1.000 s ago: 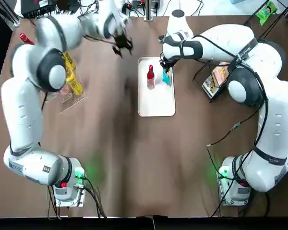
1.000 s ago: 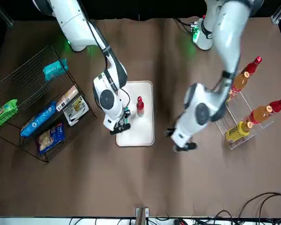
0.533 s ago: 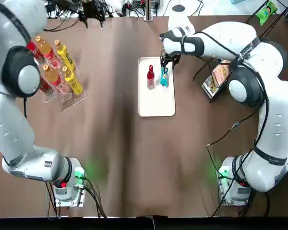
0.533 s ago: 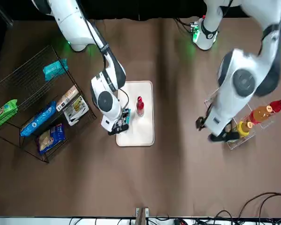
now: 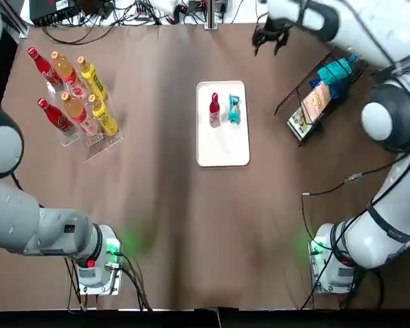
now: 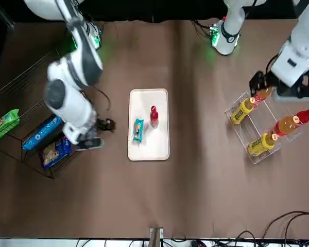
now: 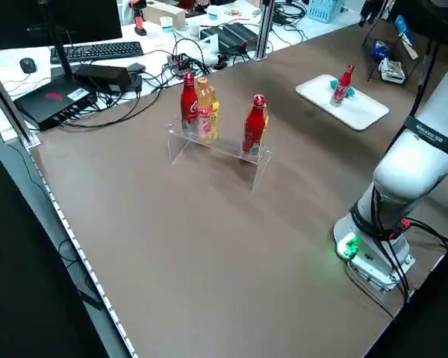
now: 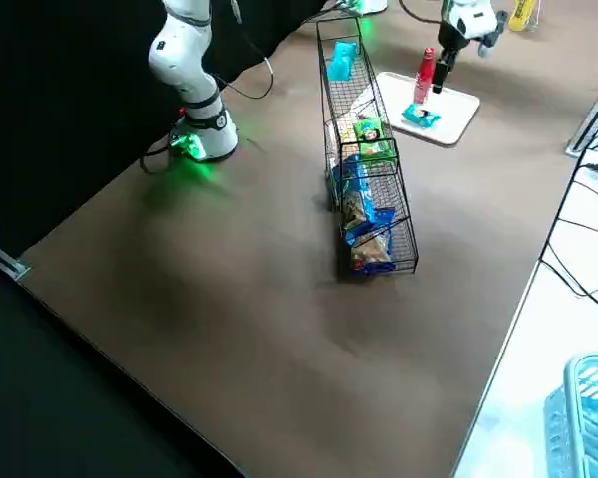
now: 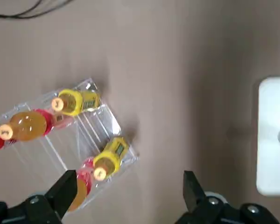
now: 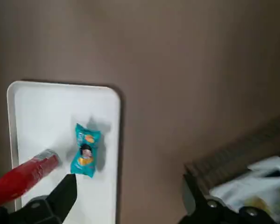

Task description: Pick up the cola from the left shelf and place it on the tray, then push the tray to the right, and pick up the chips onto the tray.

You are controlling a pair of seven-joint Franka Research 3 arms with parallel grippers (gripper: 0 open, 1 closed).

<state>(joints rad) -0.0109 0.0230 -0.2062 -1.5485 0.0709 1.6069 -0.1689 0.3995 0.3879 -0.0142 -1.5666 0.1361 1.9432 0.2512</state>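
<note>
The red cola bottle (image 5: 214,109) stands on the white tray (image 5: 222,147) in the middle of the table. A teal chips bag (image 5: 234,109) lies flat beside it on the tray. My right gripper (image 5: 268,37) is open and holds nothing; it hangs beyond the tray's far right corner. Its wrist view shows the chips bag (image 10: 85,150) and the cola bottle (image 10: 25,177) from high above. My left gripper (image 6: 258,82) is open and holds nothing, raised over the bottle shelf (image 9: 74,135).
The clear left shelf (image 5: 75,96) holds several red, orange and yellow bottles. A wire basket (image 5: 321,96) with snack bags stands right of the tray. Cables run along the far table edge. Bare brown table surrounds the tray.
The right gripper has let go of the chips bag on the tray and drawn back up and away. The left arm has swung from near the tray back over the shelf.
</note>
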